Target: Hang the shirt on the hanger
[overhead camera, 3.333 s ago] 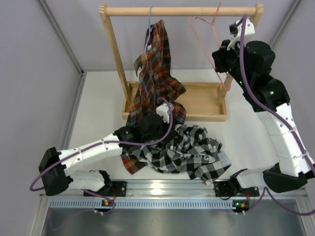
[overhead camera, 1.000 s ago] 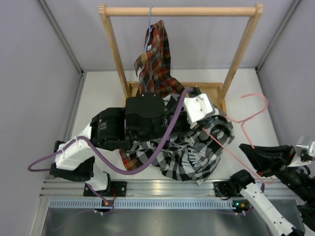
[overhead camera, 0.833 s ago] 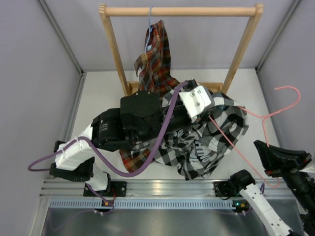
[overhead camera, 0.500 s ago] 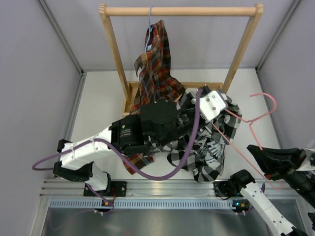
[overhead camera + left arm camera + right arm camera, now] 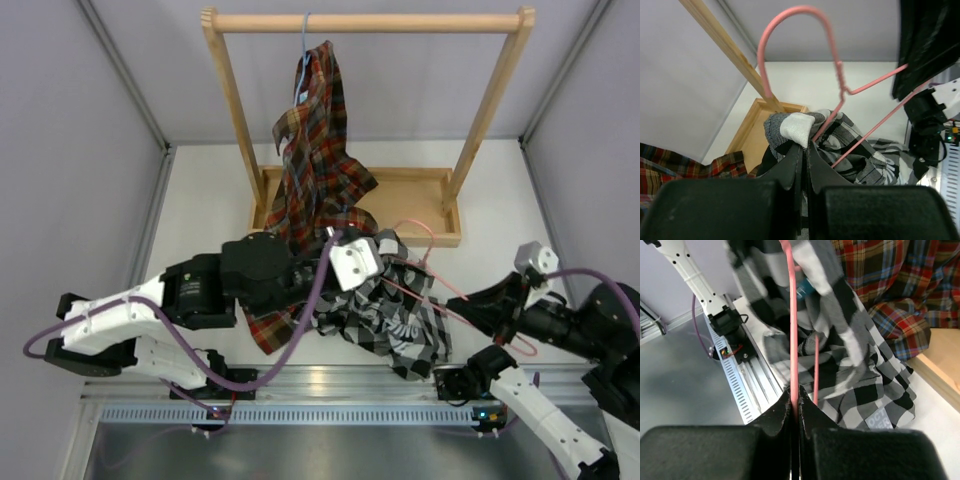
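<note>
The left pincer (image 5: 804, 150) was clenched on the collar of the black-and-white buffalo-check fabric shirt (image 5: 385, 315), which hung below it, seemingly to hold the neck open while the right pincer (image 5: 795, 392), clamped on the thin pink wire hanger (image 5: 791, 315), threaded it in just above.

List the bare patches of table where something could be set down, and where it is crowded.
Bare table lies left of the wooden rack, and right of it. Crowded: front centre, where the left gripper pinches the black-and-white shirt and the right gripper the pink hanger.
</note>
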You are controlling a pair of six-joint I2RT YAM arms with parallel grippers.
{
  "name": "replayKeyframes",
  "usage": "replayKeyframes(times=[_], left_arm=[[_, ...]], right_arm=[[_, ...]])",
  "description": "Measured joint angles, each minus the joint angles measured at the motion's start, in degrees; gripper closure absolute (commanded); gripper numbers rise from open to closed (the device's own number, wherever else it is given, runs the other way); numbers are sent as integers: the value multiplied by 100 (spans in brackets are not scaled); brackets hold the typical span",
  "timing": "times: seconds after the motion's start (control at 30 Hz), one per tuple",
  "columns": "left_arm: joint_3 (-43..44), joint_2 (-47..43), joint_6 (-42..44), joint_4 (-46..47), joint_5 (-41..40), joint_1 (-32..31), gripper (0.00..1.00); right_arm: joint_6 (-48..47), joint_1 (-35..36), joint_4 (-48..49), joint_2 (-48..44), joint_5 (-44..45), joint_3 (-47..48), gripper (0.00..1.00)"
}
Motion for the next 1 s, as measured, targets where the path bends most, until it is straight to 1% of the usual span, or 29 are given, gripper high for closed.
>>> replayKeyframes(times=[0.1, 0.2, 0.3, 0.4, 0.5, 0.57, 0.67, 0.8, 0.9, 1.0], left_arm=[[0, -275, -94, -109, 184, 0, 100], [0, -286, -166, -219, 197, 0, 100], [0, -184, -223, -361, -57, -4, 100], [0, -122, -232, -468, -352, -2, 100], [0, -103, -225, -560, -426, -2, 100], [9, -81, -223, -597, -442, -4, 100], [203, 98, -223, -623, -699, -4, 100], [629, 614, -221, -632, -1298, -33, 100], [787, 881, -153, -638, -1370, -74, 100], [1019, 1023, -101, -691, -1252, -79, 100]], right_arm=[[140, 0, 516, 225, -177, -396, 100], [310, 2, 955, 372, -417, -660, 100], [334, 2, 1207, 592, -664, -686, 100], [232, 0, 1325, 782, -1196, -688, 100], [205, 0, 1480, 850, -1674, -693, 100], [313, 0, 1836, 813, -1805, -782, 100], [649, 0, 2487, 654, -1773, -1167, 100], [1104, 0, 3311, 284, -1416, -1775, 100], [1375, 0, 3668, 48, -1231, -2103, 100], [1620, 0, 3995, -15, -1084, -2389, 100]])
